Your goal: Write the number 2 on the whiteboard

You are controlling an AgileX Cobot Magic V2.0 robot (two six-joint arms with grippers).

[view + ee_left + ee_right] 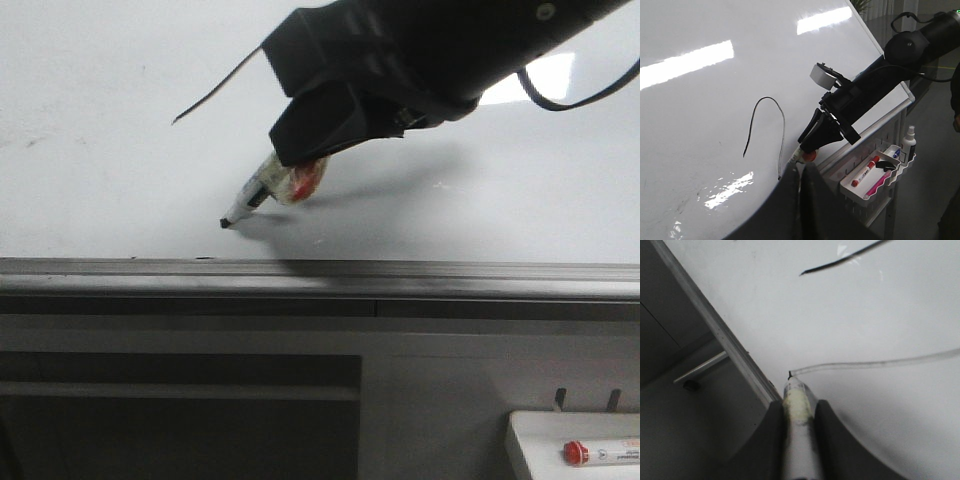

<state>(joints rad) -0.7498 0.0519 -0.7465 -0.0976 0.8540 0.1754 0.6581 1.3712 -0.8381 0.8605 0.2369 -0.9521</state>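
Observation:
The whiteboard (pixel 100 170) fills the front view above its grey metal rail (pixel 300 268). My right gripper (pixel 300 160) is shut on a white marker (pixel 255 195), whose black tip touches the board just above the rail. The number 2 (pixel 766 98) shows as a curved black top and a thin diagonal that runs down to the marker tip. In the right wrist view, the right gripper (pixel 799 404) clamps the marker (pixel 796 405), and the faint diagonal (pixel 875 362) ends at its tip. My left gripper (pixel 800 169) is shut and empty, well back from the board.
A small white tray (pixel 535 440) with a red-capped marker (pixel 600 453) hangs below the rail at the right. In the left wrist view the tray (pixel 852 189) also holds a pink marker, and a spray bottle (pixel 909 142) stands beside it. Dark panels lie under the rail.

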